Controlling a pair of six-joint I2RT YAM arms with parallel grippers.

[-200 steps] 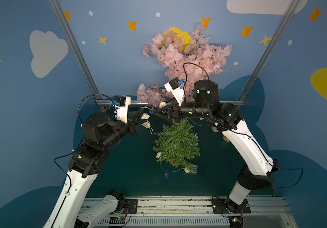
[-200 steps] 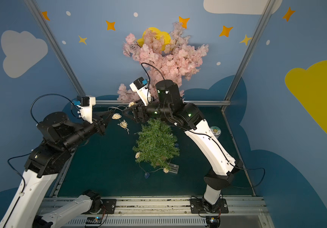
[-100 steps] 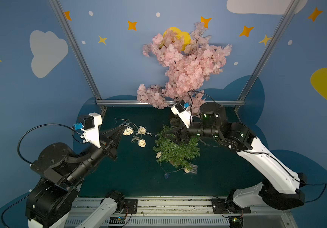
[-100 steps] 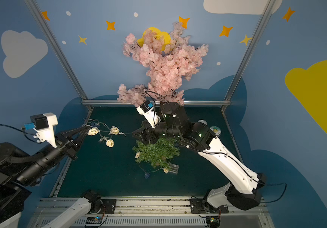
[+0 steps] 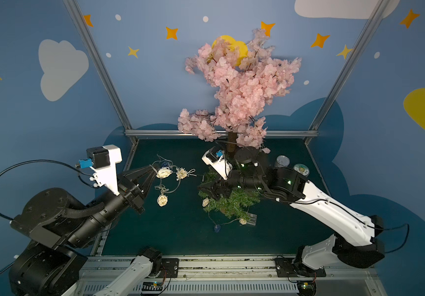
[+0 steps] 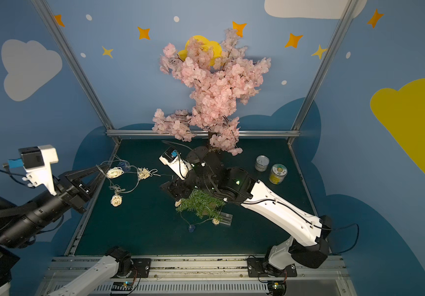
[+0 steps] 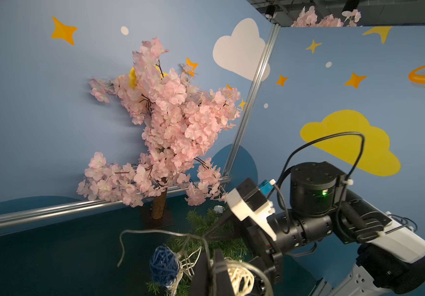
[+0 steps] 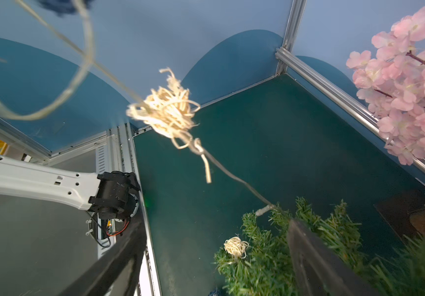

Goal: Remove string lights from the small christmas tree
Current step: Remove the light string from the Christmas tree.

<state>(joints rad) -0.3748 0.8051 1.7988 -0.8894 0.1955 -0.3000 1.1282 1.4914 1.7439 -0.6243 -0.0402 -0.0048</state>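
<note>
The small christmas tree [image 5: 234,205] [image 6: 202,205] stands mid-table, tilted. The string lights' wire runs from its top through cream wicker balls [image 5: 164,173] [image 6: 114,173] hanging in the air to my left gripper [image 5: 152,170] [image 7: 212,266], which is shut on the wire. A blue ball [image 7: 164,265] hangs beside its jaws. More balls [image 5: 205,202] [image 8: 235,247] and the clear box [image 5: 251,219] stay on and below the tree. My right gripper [image 5: 203,189] [image 8: 214,261] hovers open at the tree's top, one finger [image 8: 309,256] in the needles, holding nothing.
A tall pink blossom tree [image 5: 239,89] stands right behind the right arm. Two small cans [image 5: 282,162] [image 5: 301,169] sit at the back right. Aluminium frame rails [image 5: 219,133] edge the dark green table [image 5: 180,230].
The left arm pulled back to the left and higher, drawing the lights off the tree. The right gripper dropped from beside the blossom tree to the green tree's top and opened wider.
</note>
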